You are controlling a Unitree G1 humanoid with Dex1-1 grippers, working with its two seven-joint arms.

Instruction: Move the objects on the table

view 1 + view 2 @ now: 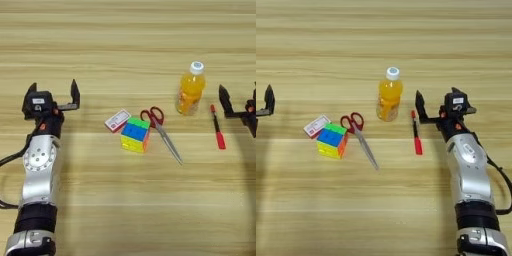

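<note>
A multicoloured puzzle cube (135, 134) sits mid-table, with a small red-and-white flat box (117, 120) at its upper left corner. Red-handled scissors (162, 131) lie just right of the cube, blades pointing toward the near right. An orange juice bottle (191, 90) with a white cap stands upright further right. Beside it lies a slim red pen (217, 127). My left gripper (54, 94) is open over bare wood, well left of the box. Open too, my right gripper (437, 101) holds nothing and has its left finger close to the pen's far end.
The light wooden table (125, 40) fills the view. Bare wood stretches behind the objects and along the near edge. Both silver forearms reach in from the bottom corners.
</note>
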